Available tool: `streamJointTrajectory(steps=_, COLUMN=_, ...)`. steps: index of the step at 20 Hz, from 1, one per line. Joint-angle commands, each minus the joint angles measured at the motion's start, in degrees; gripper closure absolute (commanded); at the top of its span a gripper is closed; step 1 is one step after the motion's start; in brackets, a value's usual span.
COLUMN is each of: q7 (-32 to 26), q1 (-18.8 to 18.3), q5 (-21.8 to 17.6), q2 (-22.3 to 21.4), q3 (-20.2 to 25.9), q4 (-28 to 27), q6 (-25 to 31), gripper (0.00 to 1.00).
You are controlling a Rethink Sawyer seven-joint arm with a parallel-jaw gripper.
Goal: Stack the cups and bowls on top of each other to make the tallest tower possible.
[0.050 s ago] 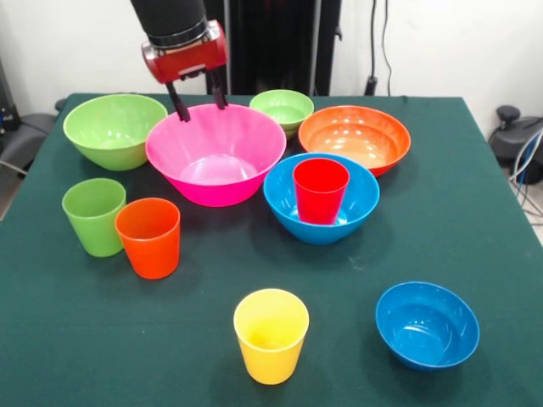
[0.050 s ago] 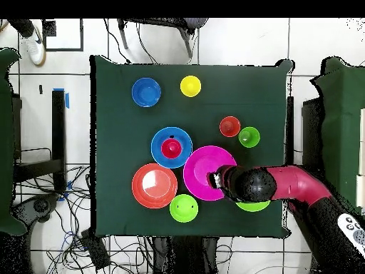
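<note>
The gripper (image 1: pixel 201 100) hung at the upper left of the front frame, its two dark fingers spread apart and empty, poised directly over the middle of the big pink bowl (image 1: pixel 215 161), both fingers clear above it. That bowl sat upright on the green surface (image 1: pixel 475 220), glossy and empty, just left of the big blue bowl (image 1: pixel 321 203), which held the red cup (image 1: pixel 321 190) upright inside it. Judged from this, the pink bowl lay immediately below the gripper.
</note>
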Motion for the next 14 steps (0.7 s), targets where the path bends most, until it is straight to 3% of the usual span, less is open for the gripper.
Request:
streamJointTrajectory(steps=1, q7=-27.50, q1=-1.80, q5=-6.81, q2=-2.38, q3=5.60, q4=2.92, q6=9.80, gripper=0.00)
streamJointTrajectory(steps=10, q7=-28.98, q1=-3.76, q5=-8.50, q2=-4.16, q3=7.51, q4=2.17, q6=10.21, gripper=0.00)
streamJointTrajectory(steps=14, q7=-32.23, q1=-5.39, q5=-8.91, q2=-5.25, q3=8.49, q4=1.94, q6=10.99, gripper=0.00)
